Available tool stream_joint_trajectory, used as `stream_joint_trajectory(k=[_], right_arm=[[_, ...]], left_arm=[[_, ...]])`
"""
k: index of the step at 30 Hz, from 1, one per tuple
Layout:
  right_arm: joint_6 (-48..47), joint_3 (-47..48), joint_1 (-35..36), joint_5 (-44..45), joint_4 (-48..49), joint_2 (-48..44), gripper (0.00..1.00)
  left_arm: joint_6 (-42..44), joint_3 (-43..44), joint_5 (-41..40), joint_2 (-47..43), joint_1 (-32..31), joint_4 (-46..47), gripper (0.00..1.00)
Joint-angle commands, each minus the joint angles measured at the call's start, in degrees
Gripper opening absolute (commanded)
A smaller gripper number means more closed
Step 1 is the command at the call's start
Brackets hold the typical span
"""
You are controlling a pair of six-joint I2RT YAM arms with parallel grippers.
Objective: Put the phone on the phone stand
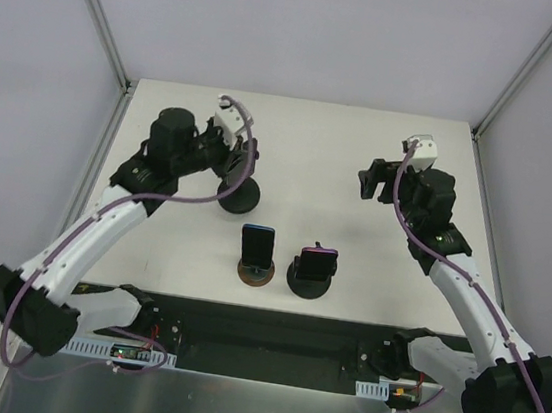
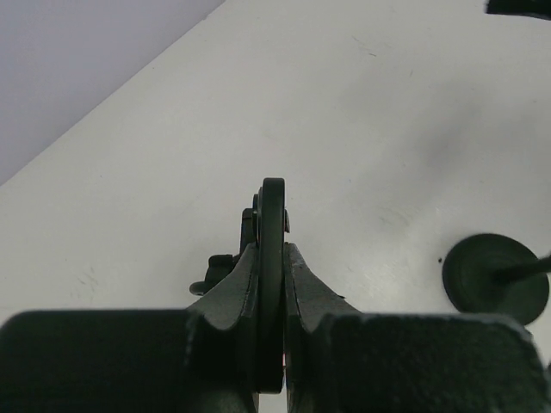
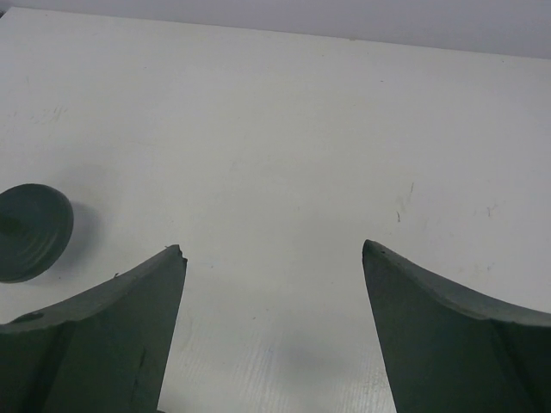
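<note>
Nearest the bases, mid-worktop [image 1: 314,141]: blue phone [image 1: 258,242] upright on a round brown stand [image 1: 256,275], pink phone [image 1: 316,264] upright on a round black stand [image 1: 308,286] just beside it. Long axes are vertical and both appear seated. Farther back, the left claw [image 2: 271,245] is clenched on a thin dark phone [image 2: 273,206] seen edge-on, with a third stand [image 1: 240,198] just beside. The right claw [image 3: 274,254] is released and empty over matte white worktop. The pink phone lies basewards and inboard of it, nearer this arm.
</note>
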Motion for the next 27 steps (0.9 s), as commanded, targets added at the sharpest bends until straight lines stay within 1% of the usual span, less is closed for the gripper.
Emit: stream_joint_trajectory(k=[1,3,4,7,9,10,11,15,16,22,25,27], right_arm=[[-1.73,2.26,-0.62,-2.87,2.66,1.16,0.85],[-2.43,2.52,-0.7,-3.05,2.66,2.21,0.85],[-2.87,2.61,-0.62,-3.14,2.74,2.56,0.85],[-2.7,2.79,-0.62,-4.45,3.18,3.62,0.85],[-2.18,2.7,-0.53,-5.42,3.71,4.15,0.85],[-1.91,2.7,-0.62,-6.56,4.32,4.24,0.85],[-1.48,2.61,-0.62,-7.09,4.67,4.33,0.85],[-1.38,2.44,-0.53,-8.68,5.47,3.89,0.85],[-1.47,2.35,-0.62,-8.76,5.47,3.71,0.85],[-1.82,2.26,-0.53,-9.55,5.47,3.27,0.85],[-1.82,2.08,-0.53,-10.08,5.91,3.27,0.85],[-2.08,1.82,-0.35,-10.17,6.26,3.18,0.85]], left_arm=[[4.53,-5.97,7.35,-15.15,-0.3,0.18,0.0],[4.53,-8.43,8.41,-19.04,-0.3,-3.86,0.0],[4.71,-9.05,8.59,-22.37,-0.3,-5.27,0.0],[5.41,-10.46,7.89,-28.35,-0.21,-11.6,0.0],[5.67,-11.16,8.15,-30.74,-0.3,-15.1,0.0],[6.11,-11.34,9.19,-32.75,-0.3,-16.08,0.0],[6.55,-11.52,11.99,-33.64,-0.3,-16.96,0.0],[10.06,-10.99,20.34,-35.23,-0.21,-23.02,0.0],[11.72,-10.64,20.98,-35.24,-0.3,-25.73,0.0],[17.88,-8.97,22.3,-34.18,-0.3,-33.66,0.0],[21.31,-8.45,19.76,-32.25,-0.3,-34.98,0.0],[22.72,-7.92,19.84,-31.2,-0.3,-34.64,0.0]])
